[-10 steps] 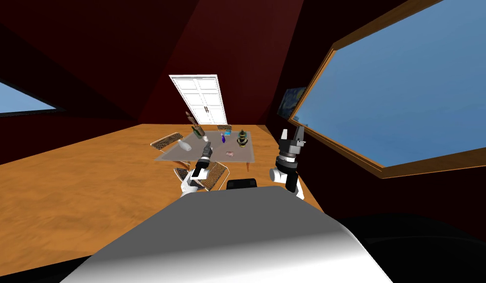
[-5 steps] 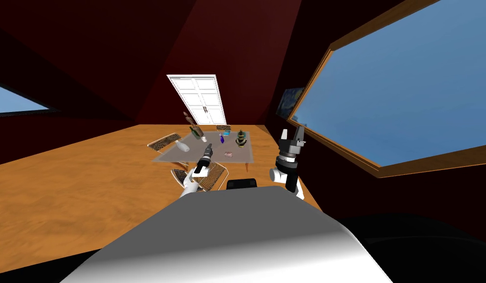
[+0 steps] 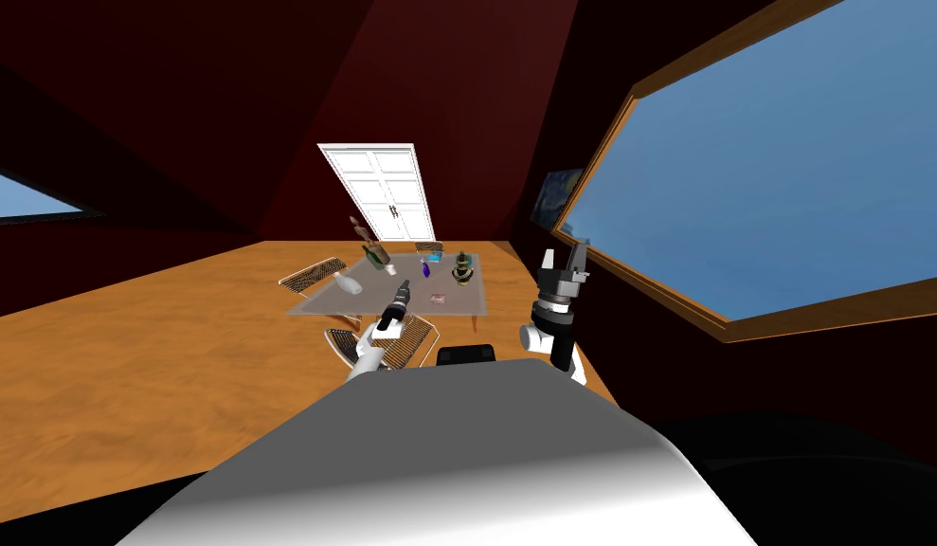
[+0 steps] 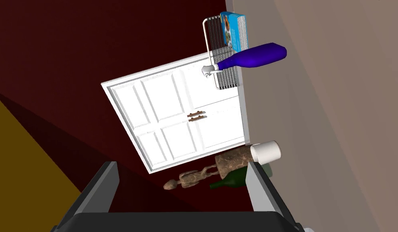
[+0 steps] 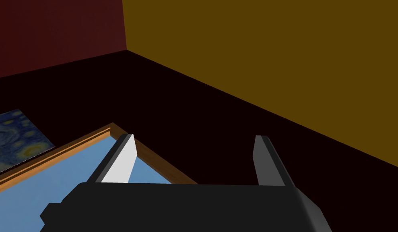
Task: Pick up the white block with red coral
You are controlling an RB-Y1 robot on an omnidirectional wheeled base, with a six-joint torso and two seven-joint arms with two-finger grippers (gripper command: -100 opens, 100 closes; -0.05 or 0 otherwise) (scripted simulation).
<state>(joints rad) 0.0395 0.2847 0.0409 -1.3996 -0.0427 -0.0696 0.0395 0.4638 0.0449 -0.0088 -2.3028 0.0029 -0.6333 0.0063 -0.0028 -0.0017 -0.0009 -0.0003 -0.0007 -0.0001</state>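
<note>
A small whitish block with red markings (image 3: 439,298) lies on the grey table (image 3: 381,305), near its front right part. My left gripper (image 3: 401,294) hovers over the table's near side, a little left of the block and apart from it. In the left wrist view this gripper (image 4: 186,181) is open and empty, and it points along the tabletop (image 4: 339,121) toward a white door (image 4: 174,117). My right gripper (image 3: 563,258) is raised at the right near the window, open and empty (image 5: 194,161).
On the table stand a blue bottle (image 4: 254,56), a blue box (image 4: 233,30), a white cup (image 4: 266,152), a green bottle (image 4: 234,179), a brown figurine (image 4: 210,169), a white vase (image 3: 343,282) and a dark stacked piece (image 3: 464,268). Wire chairs (image 3: 390,341) surround it.
The whole head picture has drifted: table and door sit slightly further left than before, so I have moved or turned a little. My left gripper has moved a little closer to the block, the right one keeps its pose, and both stay open.
</note>
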